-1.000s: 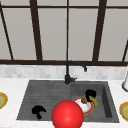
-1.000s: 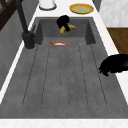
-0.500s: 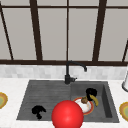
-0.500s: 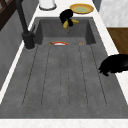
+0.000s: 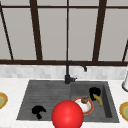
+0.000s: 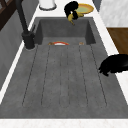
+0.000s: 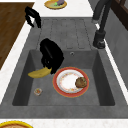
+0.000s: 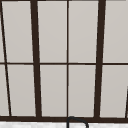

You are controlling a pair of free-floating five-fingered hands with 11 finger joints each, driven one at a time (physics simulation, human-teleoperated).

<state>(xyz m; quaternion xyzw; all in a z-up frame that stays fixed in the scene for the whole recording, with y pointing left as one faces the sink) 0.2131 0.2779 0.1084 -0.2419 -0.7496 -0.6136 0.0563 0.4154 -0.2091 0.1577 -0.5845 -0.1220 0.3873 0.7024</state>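
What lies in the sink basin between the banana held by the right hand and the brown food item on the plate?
In the right side view, the banana in the right hand and the brown food item are separated by the bare white centre of the red-rimmed plate.

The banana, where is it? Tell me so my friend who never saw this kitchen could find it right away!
Find the dark grey sink under the window and look into its deep basin. A red-rimmed plate lies there with a brown muffin on it; beside the plate, the right hand is curled round the banana. It is the one long, curved yellow thing there.
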